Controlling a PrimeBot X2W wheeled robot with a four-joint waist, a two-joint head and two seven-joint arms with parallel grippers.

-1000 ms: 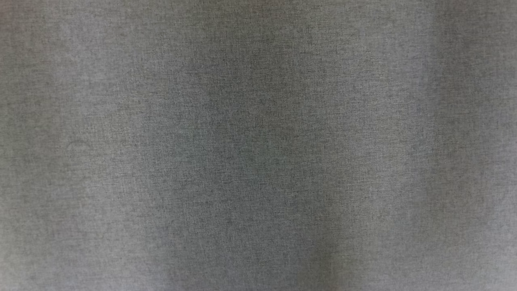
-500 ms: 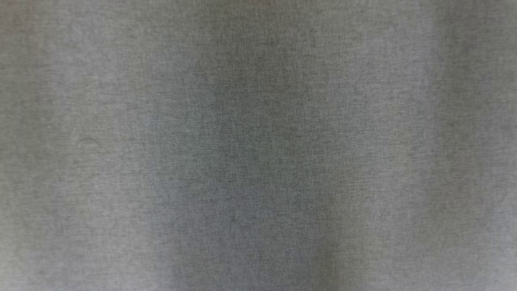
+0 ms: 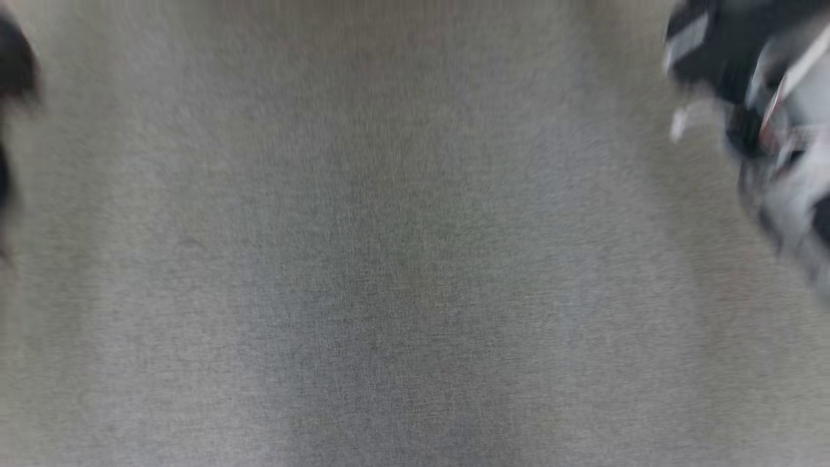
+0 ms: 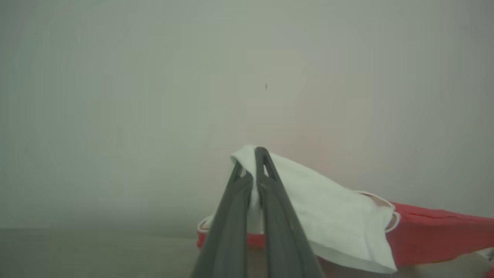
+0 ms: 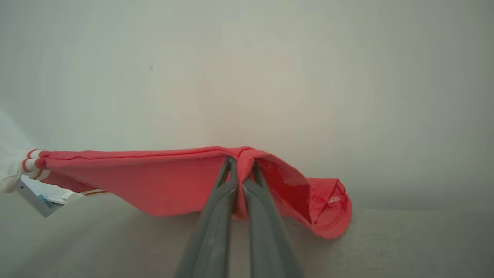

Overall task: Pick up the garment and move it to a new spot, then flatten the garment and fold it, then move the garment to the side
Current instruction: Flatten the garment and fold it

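Now | L gripper (image 4: pixel 251 164): pinched tight on garment (image 4: pixel 332 212), white part | R gripper (image 5: pixel 241 164): clamped on red edge | garment stretched betw. both

**Q:** What does the garment (image 5: pixel 154 181) look like?
**A:** Red fabric, with a white section (image 4: pixel 332 212) edged in red trim at its left end.
**Q:** Its pose?
**A:** Raised, drawn taut along its upper edge. The lower folds droop, and the right end is crumpled.
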